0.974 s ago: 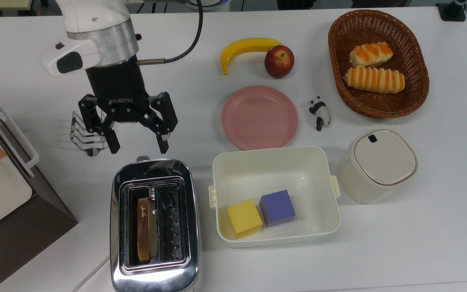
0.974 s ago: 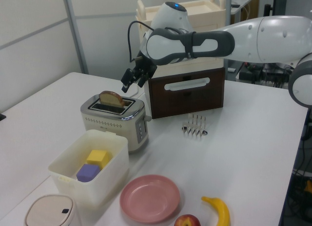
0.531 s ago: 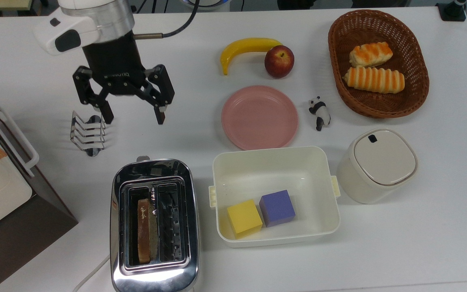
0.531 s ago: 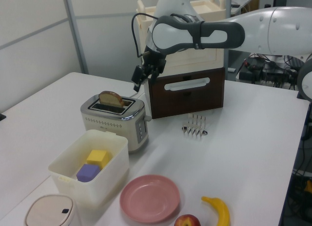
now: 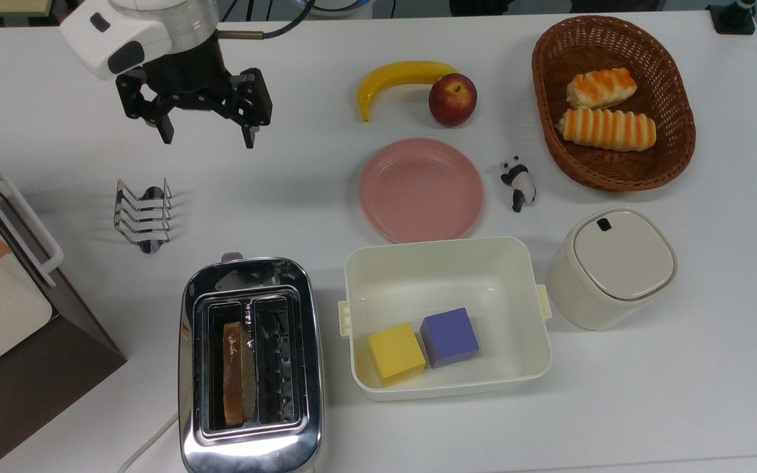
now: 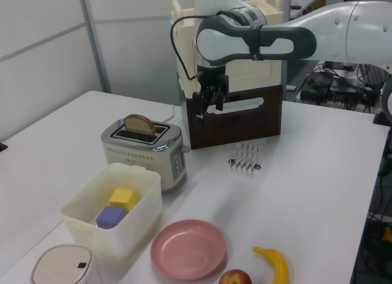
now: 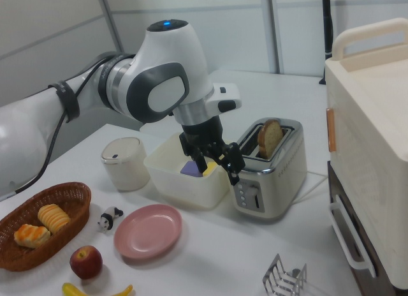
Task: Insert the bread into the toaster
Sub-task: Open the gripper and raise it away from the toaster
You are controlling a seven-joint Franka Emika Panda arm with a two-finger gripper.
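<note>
The gripper [image 5: 204, 135], fingers spread wide and empty, had drawn back from the toaster [image 5: 250, 364] toward the top view's eleven o'clock. The bread [image 5: 232, 372] stood in the slot, so the task looked done.

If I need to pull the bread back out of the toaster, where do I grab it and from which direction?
Grip the bread by its rounded top edge, the part standing above the toaster slot. Come straight down from above with the open gripper, fingers on its two flat faces. It stands upright in the slot at the top view's left, so the sides are likely blocked by the slot walls.
</note>
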